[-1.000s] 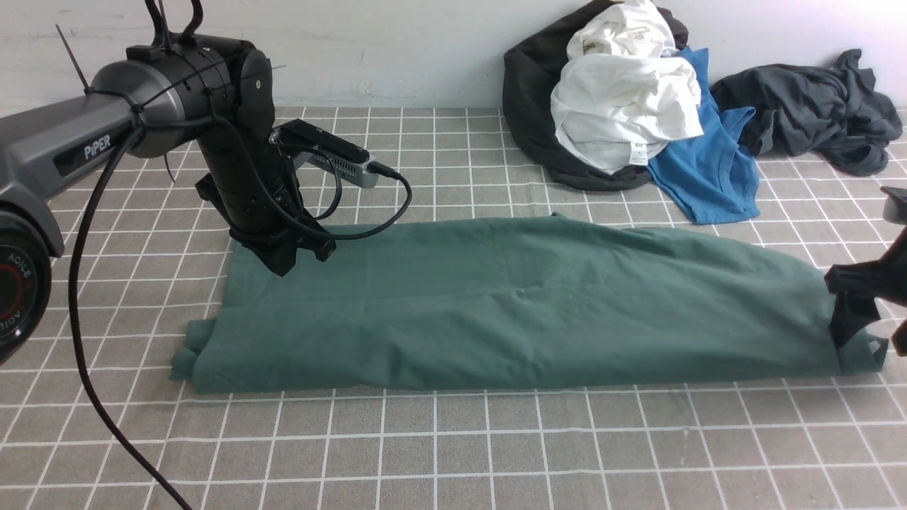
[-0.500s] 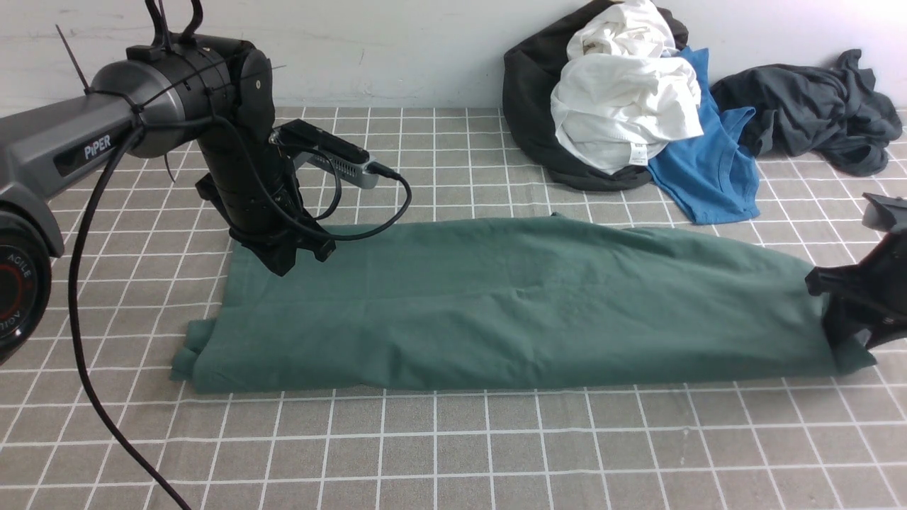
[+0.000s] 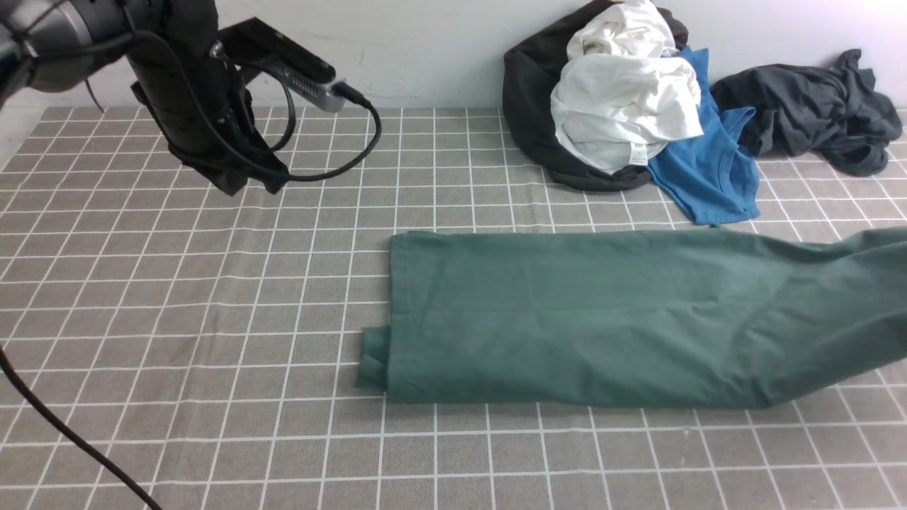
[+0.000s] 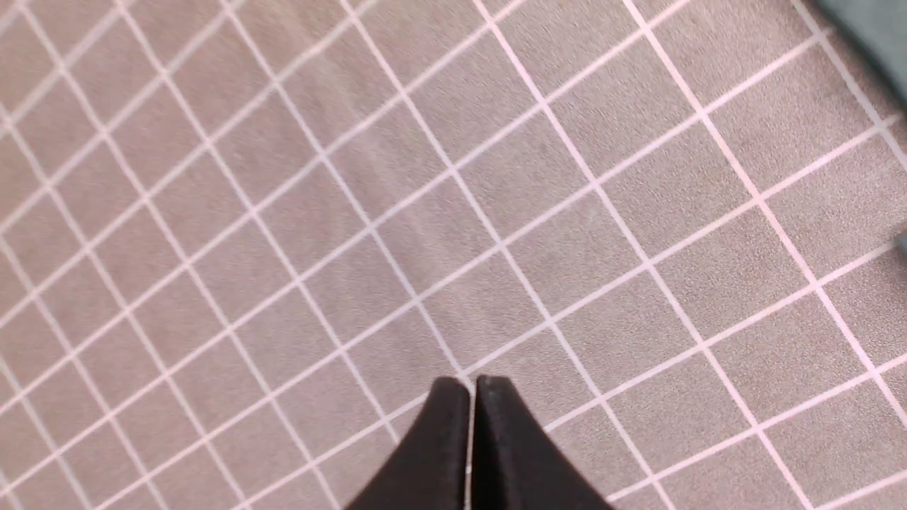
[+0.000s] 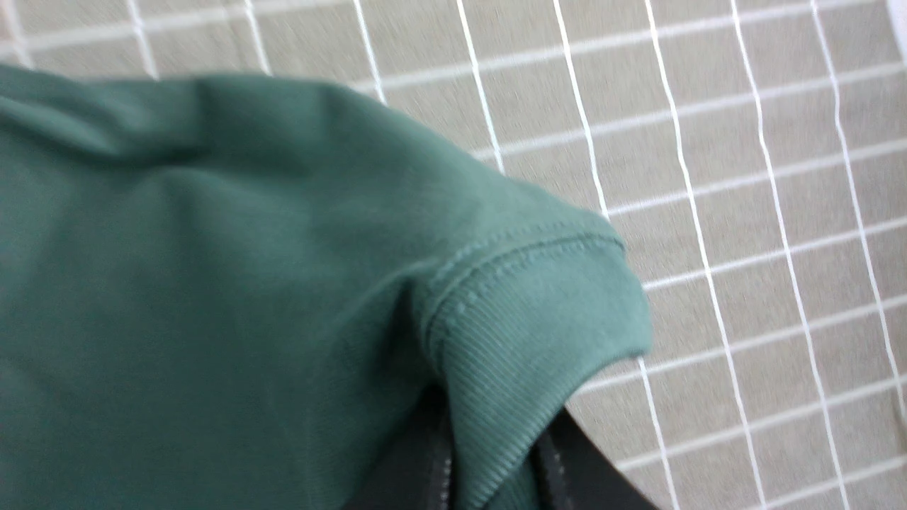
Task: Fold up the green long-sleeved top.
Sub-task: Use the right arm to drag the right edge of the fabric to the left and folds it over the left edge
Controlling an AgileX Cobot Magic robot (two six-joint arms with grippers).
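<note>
The green long-sleeved top [image 3: 609, 319] lies as a long folded band across the checked tablecloth, from the middle to past the right edge of the front view. Its right end is lifted off the cloth. My right gripper [image 5: 492, 467] is out of the front view; in the right wrist view it is shut on a ribbed edge of the green long-sleeved top [image 5: 524, 312], with dark fingers [image 5: 567, 467] on either side of the fabric. My left gripper [image 4: 471, 386] is shut and empty, raised over bare tablecloth at the far left [image 3: 241, 180], well away from the top.
A pile of clothes sits against the back wall: white shirts [image 3: 623, 99], a dark garment [image 3: 528, 113], a bright blue shirt [image 3: 708, 170] and a dark grey garment [image 3: 808, 106]. The left arm's cable [image 3: 42, 418] hangs across the near left.
The right gripper has shut on the top's right end and drawn the whole top to the right, leaving the front view. The left arm has lifted off the top and gone up and back.
</note>
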